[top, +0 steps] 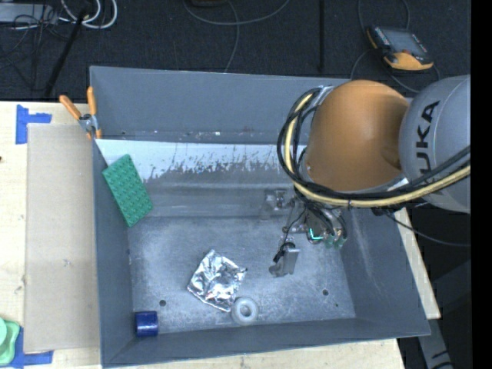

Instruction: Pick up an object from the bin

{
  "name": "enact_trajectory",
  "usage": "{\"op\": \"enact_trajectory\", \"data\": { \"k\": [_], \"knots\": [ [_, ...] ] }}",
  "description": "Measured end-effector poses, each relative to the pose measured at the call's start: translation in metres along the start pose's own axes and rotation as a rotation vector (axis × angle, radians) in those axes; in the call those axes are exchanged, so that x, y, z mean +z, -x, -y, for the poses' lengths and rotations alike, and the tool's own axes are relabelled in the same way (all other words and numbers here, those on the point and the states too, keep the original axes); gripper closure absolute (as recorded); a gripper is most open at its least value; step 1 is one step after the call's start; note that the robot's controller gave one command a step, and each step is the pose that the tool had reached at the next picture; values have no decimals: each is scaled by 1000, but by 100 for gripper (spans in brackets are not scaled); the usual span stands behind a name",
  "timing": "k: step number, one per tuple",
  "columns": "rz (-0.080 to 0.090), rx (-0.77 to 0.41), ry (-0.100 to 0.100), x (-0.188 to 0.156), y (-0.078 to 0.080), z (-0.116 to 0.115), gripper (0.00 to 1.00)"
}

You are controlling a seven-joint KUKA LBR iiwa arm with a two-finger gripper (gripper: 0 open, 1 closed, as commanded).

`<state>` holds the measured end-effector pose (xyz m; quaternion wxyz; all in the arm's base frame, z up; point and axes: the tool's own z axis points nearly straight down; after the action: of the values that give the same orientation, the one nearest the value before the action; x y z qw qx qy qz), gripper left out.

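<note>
The gripper (pixel 286 258) hangs low over bare bin (pixel 177 237) floor, just right of the crumpled silver foil (pixel 217 280); whether it is open cannot be told. A white ring (pixel 245 310) lies beside the foil.

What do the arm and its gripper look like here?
The arm is a silver-grey link with dark lettering reading UKA. An orange dome cover sits on the wrist, ringed by looped black and pale yellow cables. The gripper is small, dark grey metal, with a teal glow beside it.
</note>
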<state>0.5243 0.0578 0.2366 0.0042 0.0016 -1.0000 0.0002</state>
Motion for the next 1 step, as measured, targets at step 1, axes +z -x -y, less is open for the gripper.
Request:
{"op": "enact_trajectory", "data": {
  "k": [1],
  "knots": [
    [0,-223,0,171,8,-109,0]
  ]
}}
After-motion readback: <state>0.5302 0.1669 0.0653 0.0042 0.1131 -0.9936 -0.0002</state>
